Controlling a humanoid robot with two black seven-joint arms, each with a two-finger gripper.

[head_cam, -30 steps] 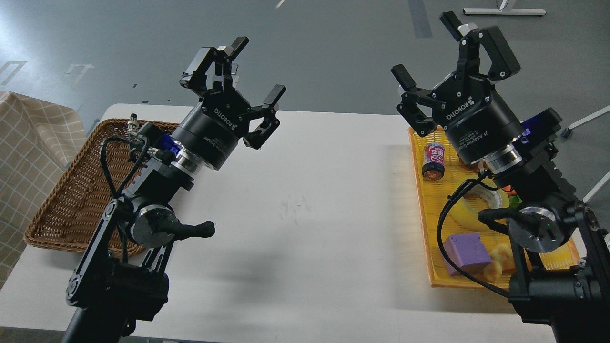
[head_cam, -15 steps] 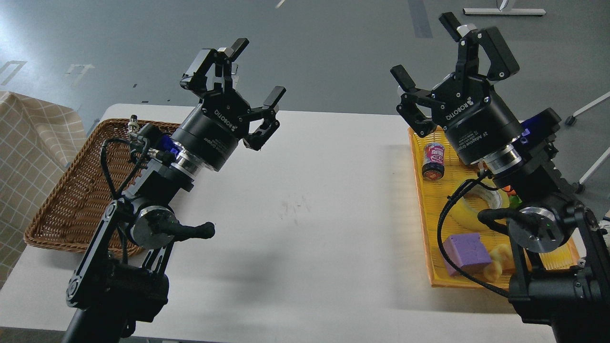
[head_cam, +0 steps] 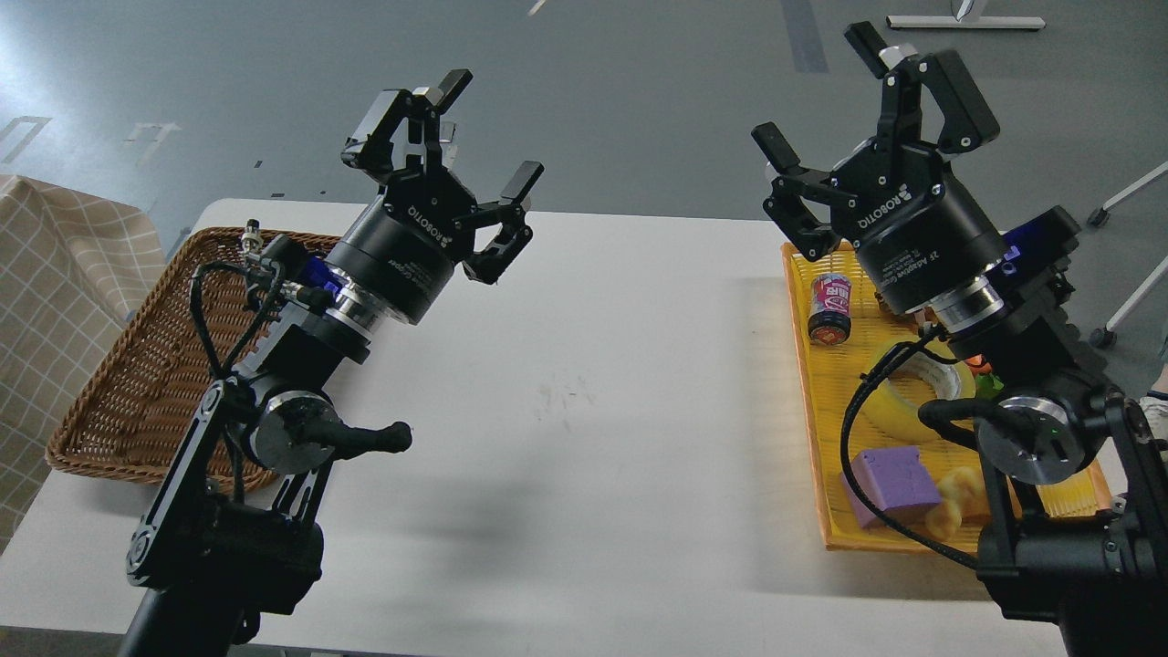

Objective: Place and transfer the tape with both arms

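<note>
Left hand (head_cam: pixel 486 130) & right hand (head_cam: pixel 817 91) both raised above the white counter (head_cam: pixel 584 383), fingers spread apart, holding nothing. Tape (head_cam: pixel 899 397) partly hidden behind the right arm (head_cam: pixel 1022 383); it lies in the yellow tray (head_cam: pixel 803 383) at right, below and behind the right hand, w/ a small bottle (head_cam: pixel 829 308), purple block (head_cam: pixel 892 484). Wicker basket (head_cam: pixel 137 383) at left.

Single head view, looking forward — downward, table (head_cam: pixel 593 383) near
</note>
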